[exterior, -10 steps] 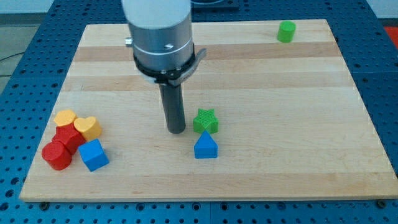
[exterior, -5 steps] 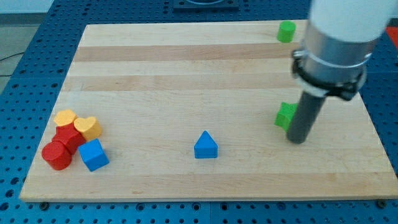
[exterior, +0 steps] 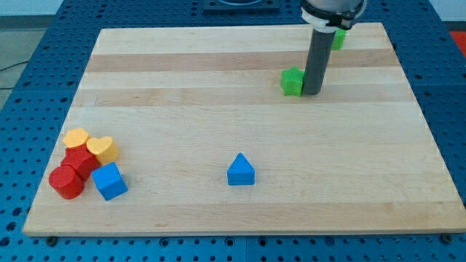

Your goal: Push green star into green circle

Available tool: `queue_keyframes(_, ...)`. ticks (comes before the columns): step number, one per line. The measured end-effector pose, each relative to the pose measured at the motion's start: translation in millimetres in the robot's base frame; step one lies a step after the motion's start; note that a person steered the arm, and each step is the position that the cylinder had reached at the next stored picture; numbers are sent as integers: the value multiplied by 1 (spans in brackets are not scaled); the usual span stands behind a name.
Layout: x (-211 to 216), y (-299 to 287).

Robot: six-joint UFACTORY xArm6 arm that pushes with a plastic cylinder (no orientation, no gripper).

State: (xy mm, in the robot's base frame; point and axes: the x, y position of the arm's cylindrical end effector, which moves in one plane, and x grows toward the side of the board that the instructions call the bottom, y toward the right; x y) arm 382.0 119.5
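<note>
The green star point(exterior: 292, 81) lies on the wooden board point(exterior: 182, 94) in the upper right part of the view. My tip point(exterior: 312, 92) rests on the board right against the star's right side. The green circle point(exterior: 339, 38) stands near the board's top right corner, partly hidden behind the rod, above and to the right of the star.
A blue triangle point(exterior: 240, 170) lies low in the middle. At the lower left sit a cluster: an orange block point(exterior: 76, 137), a yellow heart point(exterior: 103, 149), a red star-like block point(exterior: 80, 161), a red cylinder point(exterior: 66, 182) and a blue cube point(exterior: 110, 181).
The green star has moved from the board's middle to the right, then up and left to the upper right part. My tip travelled with it and now stands at its right side.
</note>
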Motion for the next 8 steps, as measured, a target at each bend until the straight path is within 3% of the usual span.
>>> queue_keyframes(1,21,-31)
queue_keyframes(3,-36,-40)
queue_keyframes(5,-56,-86)
queue_keyframes(8,-79,17)
